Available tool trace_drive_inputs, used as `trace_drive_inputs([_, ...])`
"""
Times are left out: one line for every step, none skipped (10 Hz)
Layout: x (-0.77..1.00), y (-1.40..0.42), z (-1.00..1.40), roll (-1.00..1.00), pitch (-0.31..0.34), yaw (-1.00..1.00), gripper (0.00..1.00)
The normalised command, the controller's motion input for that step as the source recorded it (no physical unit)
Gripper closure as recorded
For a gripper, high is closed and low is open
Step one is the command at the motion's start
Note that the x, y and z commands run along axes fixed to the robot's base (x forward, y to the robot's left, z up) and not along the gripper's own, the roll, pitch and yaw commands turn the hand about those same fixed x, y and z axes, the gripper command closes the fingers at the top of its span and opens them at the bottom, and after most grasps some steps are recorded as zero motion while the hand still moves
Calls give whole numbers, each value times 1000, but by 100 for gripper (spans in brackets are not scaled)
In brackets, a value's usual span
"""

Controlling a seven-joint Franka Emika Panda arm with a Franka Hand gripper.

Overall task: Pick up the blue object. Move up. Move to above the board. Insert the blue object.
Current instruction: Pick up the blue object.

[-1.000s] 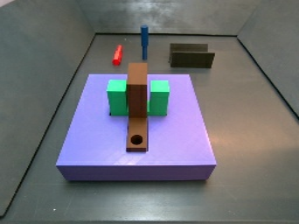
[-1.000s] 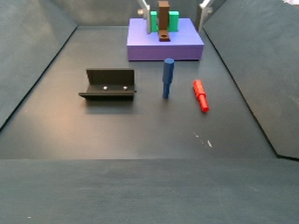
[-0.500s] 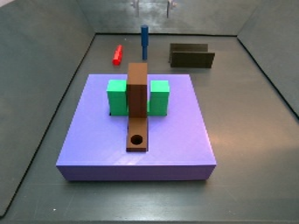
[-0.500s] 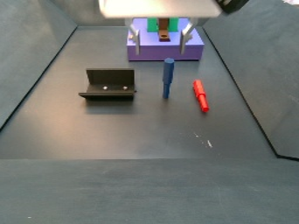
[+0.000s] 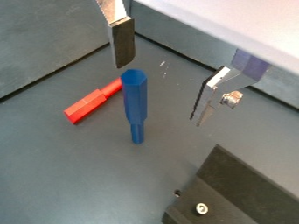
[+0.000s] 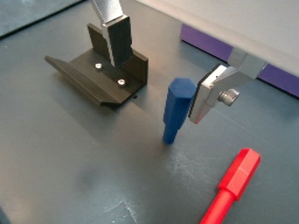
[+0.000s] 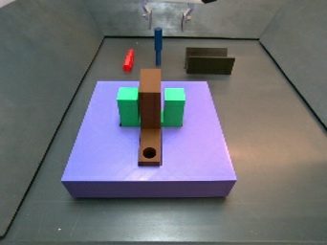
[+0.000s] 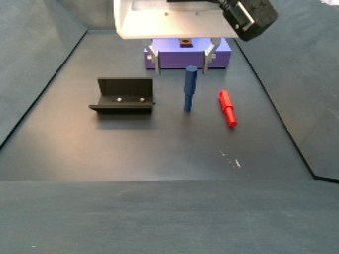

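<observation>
Standing upright on floor: blue object [image 5: 135, 104], between spread fingers [image 5: 121, 39] of claw [image 6: 163, 59], not yet gripped. Step in hand, judged: pick-up, approach phase. Next move calling for lowering claw around rod, then closing jaws squarely on it. Red stick [image 5: 93, 101] lying just beside rod; fixture [image 6: 103, 71] near on opposite side, both risking finger contact. Board [image 7: 151, 111] standing between green blocks [image 7: 130, 105] on purple slab [image 7: 192, 153], well apart, its hole unobstructed.
</observation>
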Motion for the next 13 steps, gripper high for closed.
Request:
trace_drive_inputs([-40, -120, -306, 4, 0, -71, 0])
trace_drive_inputs([-71, -71, -289, 7, 0, -77, 0])
trace_drive_inputs([-51, 0, -189, 3, 0, -9, 0])
trace_drive_inputs([-46, 103, -86, -7, 0, 0, 0])
trace_drive_inputs([-111, 26, -111, 0, 0, 0, 0])
trace_drive_inputs([-203, 0, -220, 0, -7, 0, 0])
trace_drive_inputs([-183, 0, -234, 14, -1, 0, 0])
trace_drive_inputs([-157, 0, -220, 4, -10, 0, 0])
trace_drive_inputs([-63, 0, -211, 0, -29, 40, 0])
trace_drive_inputs([-9, 0, -160, -9, -26, 74, 0])
trace_drive_inputs([0, 0, -123, -36, -21, 140, 0])
trace_drive_inputs([-3, 23, 0, -87, -11, 169, 0])
trace_drive_inputs([-9, 20, 60, -106, -4, 174, 0])
